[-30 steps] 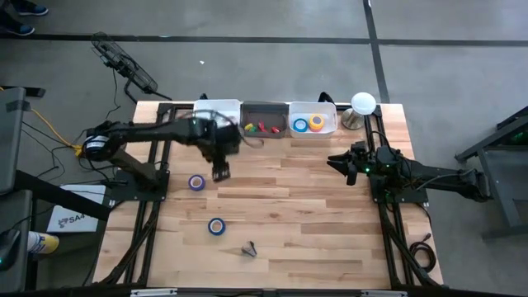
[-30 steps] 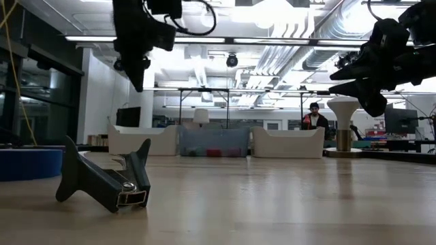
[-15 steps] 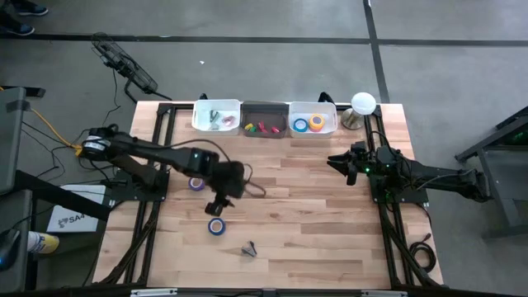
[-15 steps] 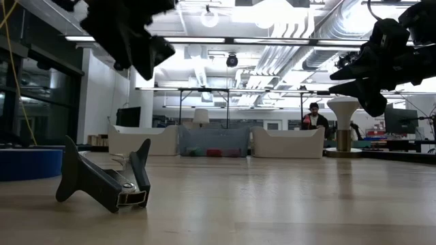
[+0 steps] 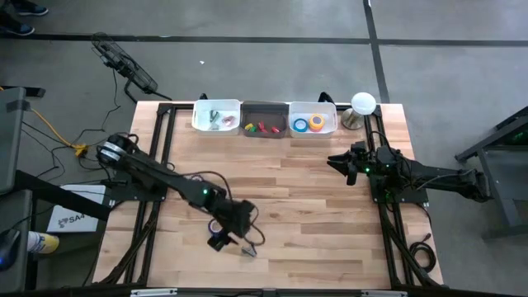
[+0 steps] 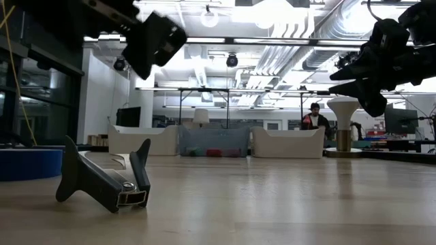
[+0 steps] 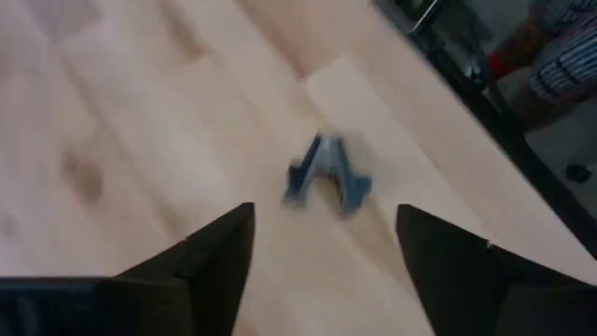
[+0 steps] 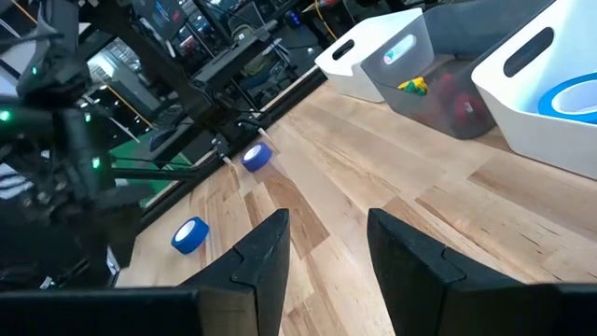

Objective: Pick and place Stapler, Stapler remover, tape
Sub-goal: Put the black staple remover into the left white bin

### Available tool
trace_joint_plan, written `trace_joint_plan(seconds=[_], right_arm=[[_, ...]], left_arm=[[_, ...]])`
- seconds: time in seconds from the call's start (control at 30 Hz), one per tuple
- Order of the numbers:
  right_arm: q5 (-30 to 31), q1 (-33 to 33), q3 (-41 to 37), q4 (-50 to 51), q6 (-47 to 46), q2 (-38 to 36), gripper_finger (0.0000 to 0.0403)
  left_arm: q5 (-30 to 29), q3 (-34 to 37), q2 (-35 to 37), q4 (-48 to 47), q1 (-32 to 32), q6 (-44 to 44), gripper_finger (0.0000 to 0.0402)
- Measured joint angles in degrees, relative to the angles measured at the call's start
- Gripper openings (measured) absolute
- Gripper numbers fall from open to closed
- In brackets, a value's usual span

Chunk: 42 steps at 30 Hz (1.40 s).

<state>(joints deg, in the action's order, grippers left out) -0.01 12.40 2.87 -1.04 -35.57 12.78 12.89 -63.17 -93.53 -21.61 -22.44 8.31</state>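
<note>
Left gripper (image 5: 221, 240) hovering low over the front of the wooden table (image 5: 313, 206), fingers spread apart, holding nothing. Staple remover (image 7: 326, 175) lying on the boards just ahead of the fingertips, apart from them: small, dark grey, two splayed wings meeting at a hinge. Right gripper (image 5: 337, 162) parked at the table's right side, fingers partly apart, empty.
</note>
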Motion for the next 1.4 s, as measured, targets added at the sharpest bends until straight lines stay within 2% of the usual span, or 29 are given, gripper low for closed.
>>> trace_joint_plan(seconds=[0.13, 0.27, 0.5, 0.73, 1.4], right_arm=[[0.00, -0.01, 0.00, -0.01, 0.00, -0.02, 0.0138], [0.00, 0.00, 0.00, 0.00, 0.00, -0.04, 0.0138], [0.00, -0.02, 0.00, -0.05, 0.00, 0.36, 0.0138], [-0.01, 0.00, 0.00, -0.06, 0.00, 0.35, 0.0138], [0.00, 0.00, 0.00, 0.00, 0.00, 0.36, 0.0138]], left_arm=[[-0.28, -0.62, -1.97, 1.85, -1.74, 5.64, 0.0302], [-0.62, -2.08, -2.98, 2.12, -3.16, 12.12, 0.0322], [-2.14, -2.53, -6.72, 2.71, -5.18, 18.32, 0.0324], [-4.53, -2.56, -10.04, 8.12, -5.33, 18.47, 0.0324], [-4.30, -2.52, -11.25, 6.73, -4.57, 18.44, 0.0324]])
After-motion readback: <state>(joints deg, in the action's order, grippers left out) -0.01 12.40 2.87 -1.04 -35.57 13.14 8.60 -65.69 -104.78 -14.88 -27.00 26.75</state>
